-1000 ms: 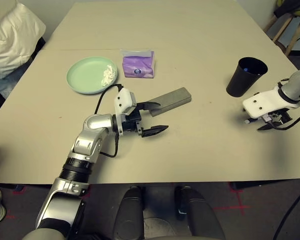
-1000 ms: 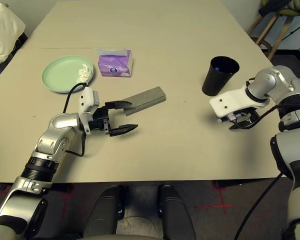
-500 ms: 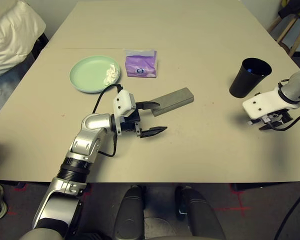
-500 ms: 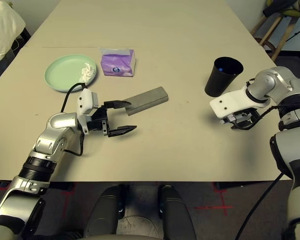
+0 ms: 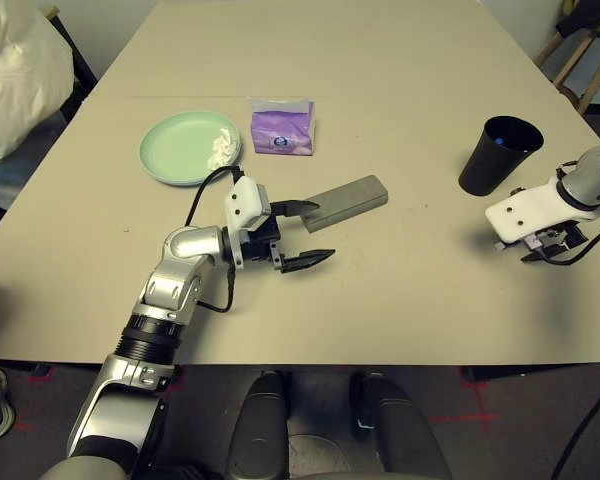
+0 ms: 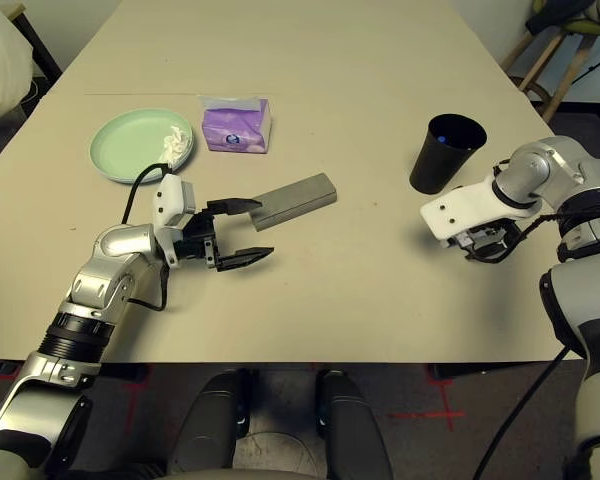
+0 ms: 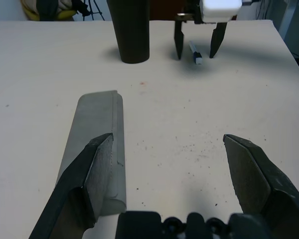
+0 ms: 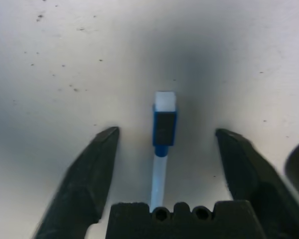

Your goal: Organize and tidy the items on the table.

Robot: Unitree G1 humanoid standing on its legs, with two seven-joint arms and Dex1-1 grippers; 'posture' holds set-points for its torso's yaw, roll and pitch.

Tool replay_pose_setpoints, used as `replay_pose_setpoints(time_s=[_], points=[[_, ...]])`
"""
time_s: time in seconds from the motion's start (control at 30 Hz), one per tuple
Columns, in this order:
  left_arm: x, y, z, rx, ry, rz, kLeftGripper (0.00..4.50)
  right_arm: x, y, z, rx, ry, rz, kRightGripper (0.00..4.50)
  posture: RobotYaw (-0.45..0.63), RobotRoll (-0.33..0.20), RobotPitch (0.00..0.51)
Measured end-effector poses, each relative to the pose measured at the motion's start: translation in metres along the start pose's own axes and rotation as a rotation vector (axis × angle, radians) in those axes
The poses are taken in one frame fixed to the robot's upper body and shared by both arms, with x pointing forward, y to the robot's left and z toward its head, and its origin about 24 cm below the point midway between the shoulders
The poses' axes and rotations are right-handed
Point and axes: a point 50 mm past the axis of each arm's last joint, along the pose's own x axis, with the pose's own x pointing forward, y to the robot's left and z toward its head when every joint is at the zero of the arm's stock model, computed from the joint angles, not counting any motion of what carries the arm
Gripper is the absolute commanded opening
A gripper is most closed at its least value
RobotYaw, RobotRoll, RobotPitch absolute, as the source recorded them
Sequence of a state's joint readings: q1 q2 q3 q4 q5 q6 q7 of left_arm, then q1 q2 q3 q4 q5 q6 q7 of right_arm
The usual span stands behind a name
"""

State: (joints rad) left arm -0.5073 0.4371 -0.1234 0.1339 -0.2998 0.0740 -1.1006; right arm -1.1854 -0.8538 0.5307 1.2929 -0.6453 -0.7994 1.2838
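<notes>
My left gripper [image 5: 302, 235] hangs level over the near part of the table [image 5: 400, 120], fingers spread wide and holding nothing. Its far finger [image 7: 87, 172] hovers above the near end of the grey-brown glasses case [image 5: 347, 201], which rests flat on the tabletop and runs away from me at a slant; the other finger is over bare table.

Off to my right, my right gripper [image 8: 164, 149] points steeply down at the table with its fingers apart on either side of the small blue-white stick [image 8: 162, 127]. The stick lies flat between them, touching neither finger. Just beyond that gripper the black cup [image 5: 494, 155] stands upright.

Farther out on my left sits the pale green plate [image 5: 180, 150], with the white crumpled tissue [image 5: 220, 148] lying on its right edge. Just beside the plate is a purple tissue pack [image 5: 280, 128].
</notes>
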Motion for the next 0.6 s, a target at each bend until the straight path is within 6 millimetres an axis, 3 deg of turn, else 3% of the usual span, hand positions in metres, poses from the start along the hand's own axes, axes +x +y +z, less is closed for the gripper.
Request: replay_pose_setpoints(time_s=[0.23, 0.6], points=[[-0.0016, 0.0012, 0.0008, -0.003, -0.003, 0.011, 4.5, -0.0013, -0.0002, 0.0002, 0.002, -0.004, 0.008, 0.47, 0.25, 0.0, 0.191], [0.0043, 0.0083, 0.0053, 0.01, -0.022, 0.011, 4.5, -0.0092, 0.0031, -0.0018, 0.07, -0.07, 0.049, 0.4, 0.2, 0.0, 0.15]])
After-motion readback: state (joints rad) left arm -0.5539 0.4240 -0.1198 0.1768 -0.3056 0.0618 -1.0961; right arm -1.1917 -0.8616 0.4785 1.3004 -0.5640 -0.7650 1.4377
